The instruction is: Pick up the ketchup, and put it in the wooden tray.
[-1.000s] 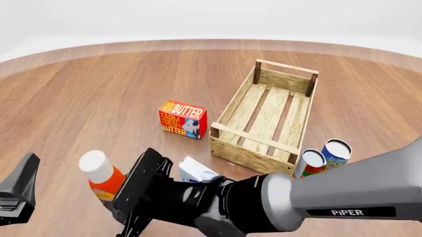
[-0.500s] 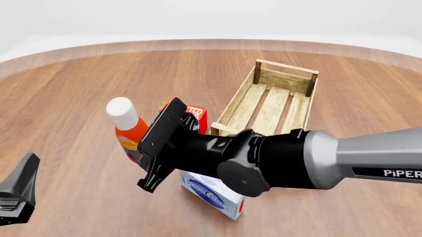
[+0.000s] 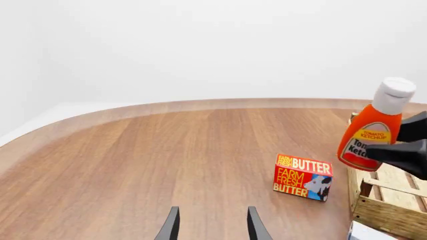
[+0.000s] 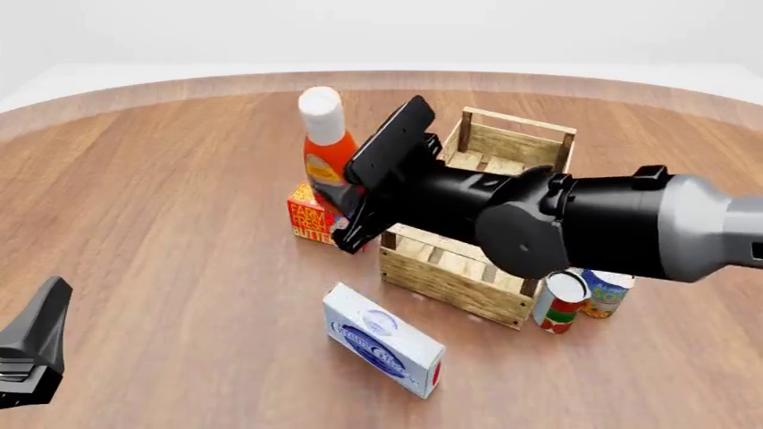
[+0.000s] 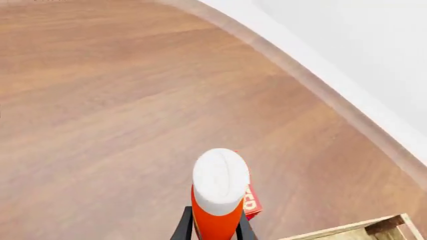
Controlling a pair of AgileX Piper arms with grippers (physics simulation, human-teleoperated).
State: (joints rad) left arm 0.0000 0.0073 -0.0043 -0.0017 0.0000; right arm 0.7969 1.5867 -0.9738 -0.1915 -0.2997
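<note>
**Ketchup held in the air beside the crate**

The right claw [image 4: 346, 192] is clamped on the ketchup [image 4: 324, 143], pinching the bottle's lower body from both sides, so the white cap and orange shoulders stand clear above the fingers [image 5: 184, 227]. The bottle hangs well above the tabletop [image 4: 179, 223], nearly upright with a slight lean, over the butter box [image 4: 313, 219] and just left of the wooden tray [image 4: 477, 268]. It is not inside the tray; in the left wrist view it floats at the near-left corner of the wooden tray [image 3: 387, 210], label readable.

The right arm stretches across the tray's near half, hiding much of the plank floor.

The left claw [image 3: 209, 226] sits low at the near-left edge of the tabletop, its two fingers spread with nothing between them.

On the tabletop in front of the tray lies a white-and-blue carton [image 4: 384, 340]; two cans [image 4: 578, 295] stand at the tray's near-right corner.
</note>
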